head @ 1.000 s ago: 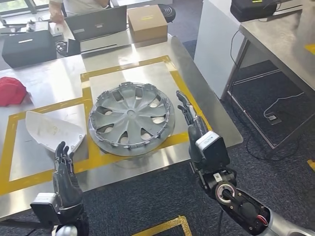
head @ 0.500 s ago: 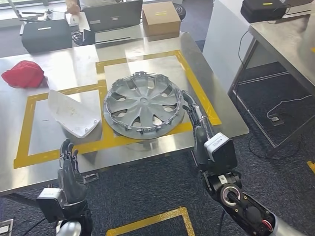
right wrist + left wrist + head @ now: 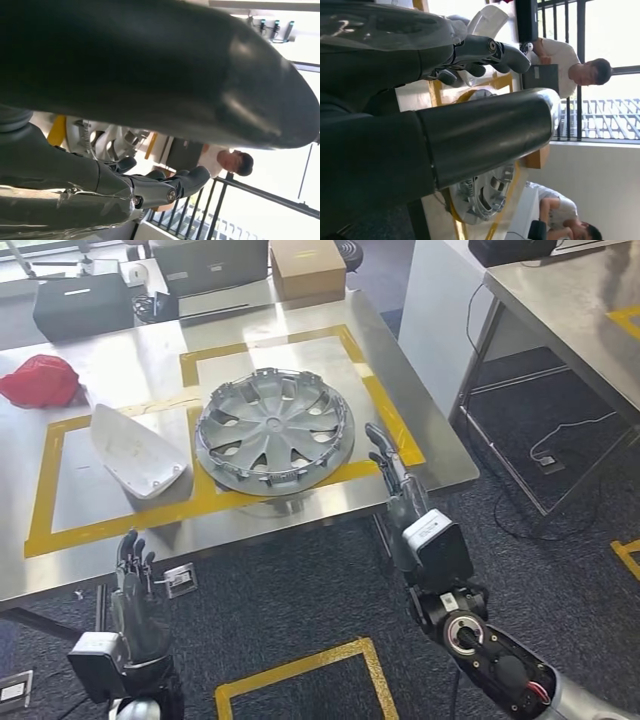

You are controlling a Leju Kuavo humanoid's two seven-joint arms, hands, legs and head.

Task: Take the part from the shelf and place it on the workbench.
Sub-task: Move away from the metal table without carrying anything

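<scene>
A silver wheel cover (image 3: pixel 273 427) lies flat on the steel workbench (image 3: pixel 113 370), inside a yellow taped square. It also shows in the left wrist view (image 3: pixel 486 192) and in the right wrist view (image 3: pixel 113 140). A white curved shell part (image 3: pixel 136 452) rests to its left on the bench, and appears in the left wrist view too (image 3: pixel 488 20). My right hand (image 3: pixel 396 485) hangs at the bench's front right edge, fingers apart, holding nothing and clear of the cover. My left hand (image 3: pixel 134 590) is raised in front of the bench over the floor, also with nothing in it.
A red cloth (image 3: pixel 41 380), a black case (image 3: pixel 81 305), a laptop (image 3: pixel 211 265) and a cardboard box (image 3: pixel 307 268) line the bench's far side. A second steel table (image 3: pixel 573 320) stands at the right with cables beneath. Yellow tape (image 3: pixel 302 675) marks the carpet. A person (image 3: pixel 580 72) sits beyond the bench.
The whole picture has shifted: the camera moved back and the bench sits farther off. My right hand, earlier beside the cover's rim, is now off it at the bench edge.
</scene>
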